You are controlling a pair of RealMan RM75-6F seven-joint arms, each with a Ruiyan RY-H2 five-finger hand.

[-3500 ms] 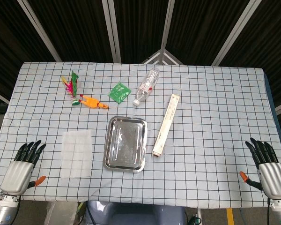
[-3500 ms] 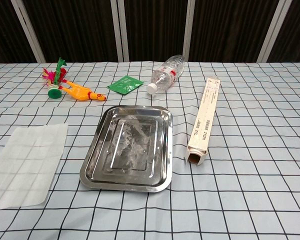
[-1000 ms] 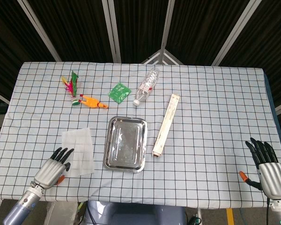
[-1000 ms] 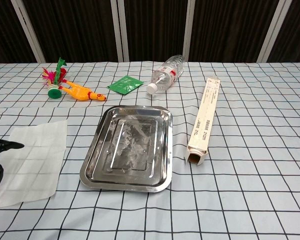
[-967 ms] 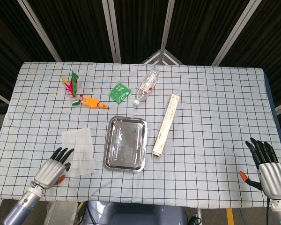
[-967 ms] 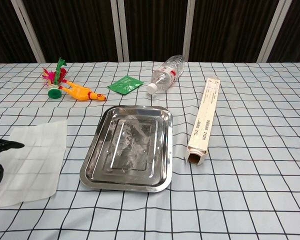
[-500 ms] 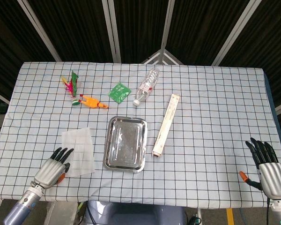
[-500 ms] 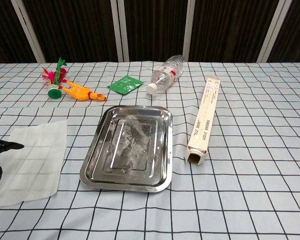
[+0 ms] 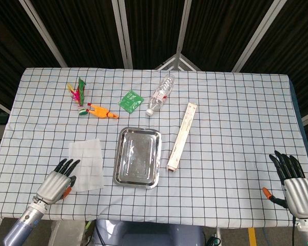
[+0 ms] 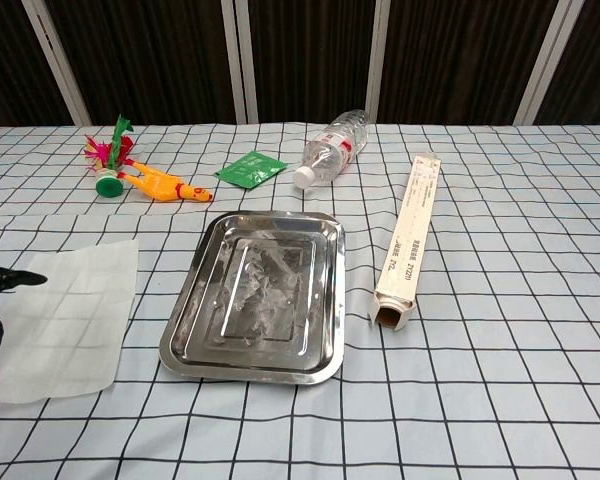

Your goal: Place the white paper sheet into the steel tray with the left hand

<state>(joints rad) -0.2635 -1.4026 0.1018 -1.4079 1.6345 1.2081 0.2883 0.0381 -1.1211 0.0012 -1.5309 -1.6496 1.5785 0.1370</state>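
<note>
fingers (image 9: 68,165) of left hand (image 9: 54,184) touch paper sheet (image 9: 87,164) on checked tablecloth (image 9: 231,113).

Even, bright overhead light falls on the worktop (image 9: 236,113); shadows are faint, the tray (image 10: 190,330) shows soft glare, and both views are sharp.

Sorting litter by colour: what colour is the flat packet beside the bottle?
Green packet; chest view shows it best.
</note>
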